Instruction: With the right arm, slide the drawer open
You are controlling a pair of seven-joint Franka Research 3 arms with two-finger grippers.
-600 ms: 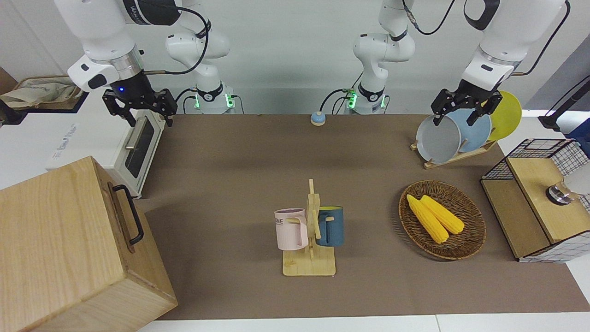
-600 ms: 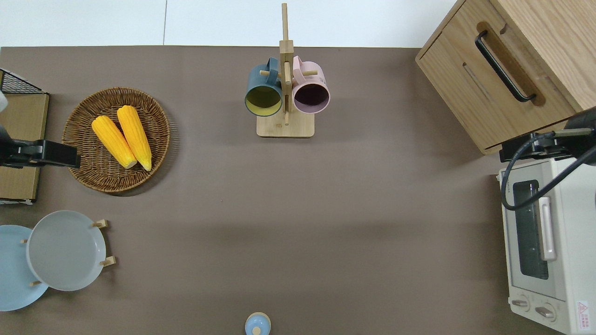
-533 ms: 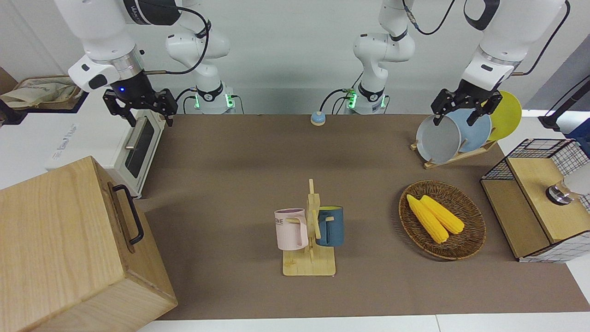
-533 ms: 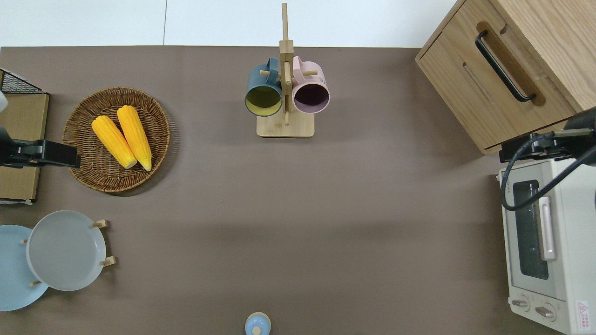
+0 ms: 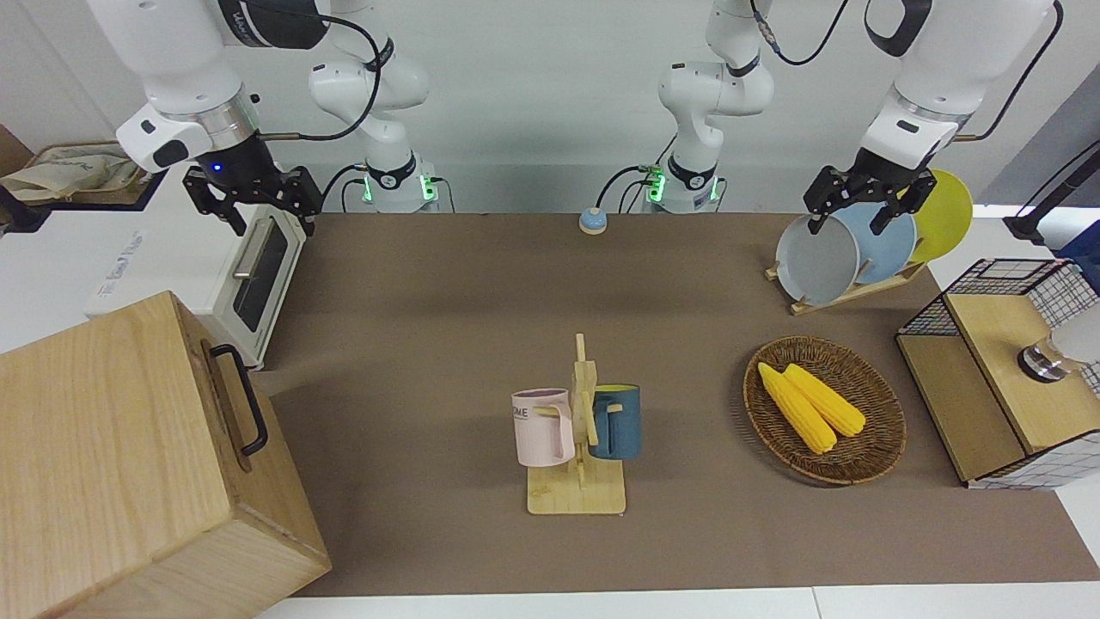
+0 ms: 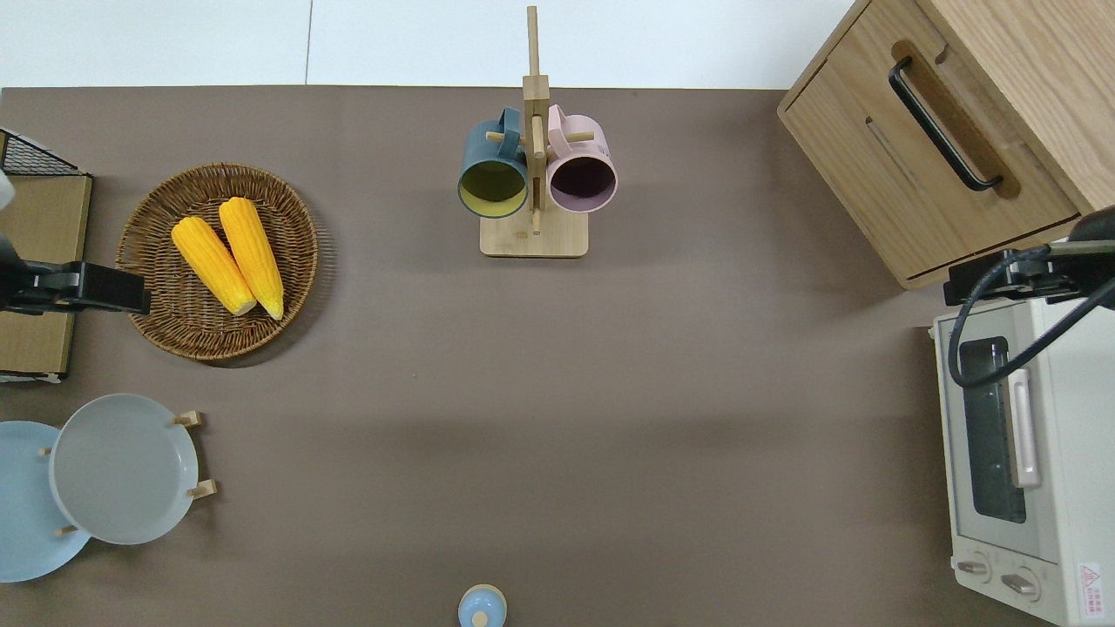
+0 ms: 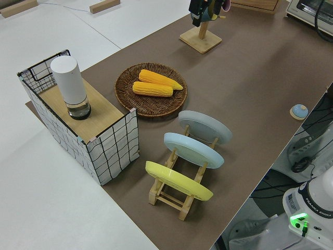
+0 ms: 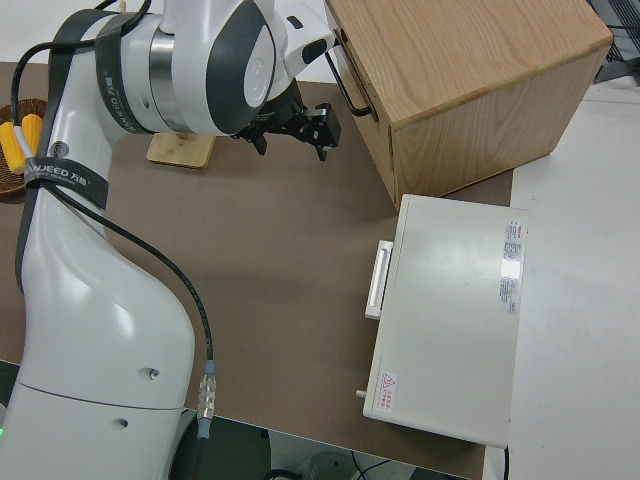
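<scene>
The right gripper [image 5: 250, 202], fingers spread and empty, hangs over the toaster oven [image 6: 1010, 435] corner. The shut drawer [image 6: 928, 165] lies beside it, farther out. Since earlier the gripper has shifted slightly outward. The left arm is parked.

cabinet [image 5: 112, 464] cut off by edges, right gripper [image 6: 984, 280] partly hidden overhead

Even, bright light falls from above onto the brown table [image 5: 447, 284], leaving only soft, pale shadows. The mug stand [image 6: 533, 174] throws a faint shadow toward six o'clock in the overhead view. The white wall [image 5: 533, 103] reads slightly greenish. Mild glare sits on the grey plate [image 6: 122, 468]. All four views are sharp; edges bend little.
</scene>
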